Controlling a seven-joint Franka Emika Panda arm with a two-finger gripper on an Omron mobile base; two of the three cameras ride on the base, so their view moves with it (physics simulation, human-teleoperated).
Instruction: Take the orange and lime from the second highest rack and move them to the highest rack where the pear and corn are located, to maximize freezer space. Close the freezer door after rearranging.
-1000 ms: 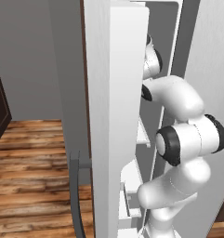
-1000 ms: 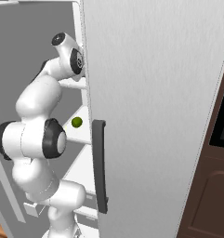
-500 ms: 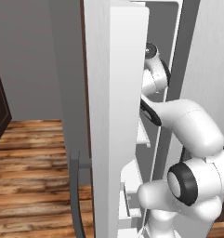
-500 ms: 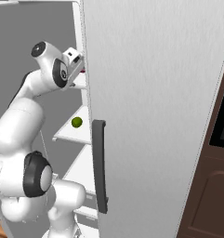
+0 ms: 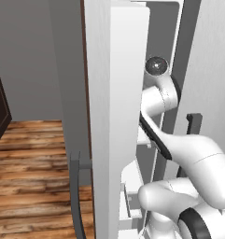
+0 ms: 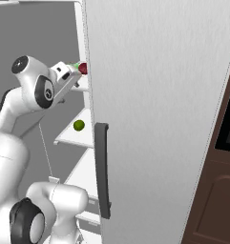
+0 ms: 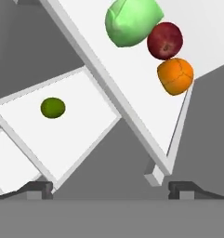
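Two shelves: an upper rack (image 7: pixel 132 100) and a lower rack (image 7: pixel 81 135) run tilted across the hand view.
Writing: no brand, label or lettering can be read on anything.
Lime (image 7: pixel 53 107): lies alone on the lower rack, left in the hand view; in the right base view it is the small green ball (image 6: pixel 78 125) on a white shelf left of the door edge.
Upper rack load: a pale green lumpy item (image 7: pixel 132 21), a dark red round fruit (image 7: pixel 165 40) and the orange (image 7: pixel 175 76) sit in a row, each touching the next; the orange is near the rack's edge.
Tool (image 7: pixel 111 188): released, its fingers spread wide with nothing between them, pointing at the racks from outside.
Freezer door (image 5: pixel 115 116): open, standing edge-on in the left base view, with its dark bar handle (image 5: pixel 75 196) low at left.
In the way: the door slab hides only part of the arm (image 5: pixel 160 100) in the left base view; a wide grey fridge front (image 6: pixel 159 109) with a dark handle (image 6: pixel 102 169) covers the shelves' right part in the right base view.
Surroundings: wooden floor (image 5: pixel 34 177) at left, dark brown cabinet (image 6: pixel 216 181) at right.
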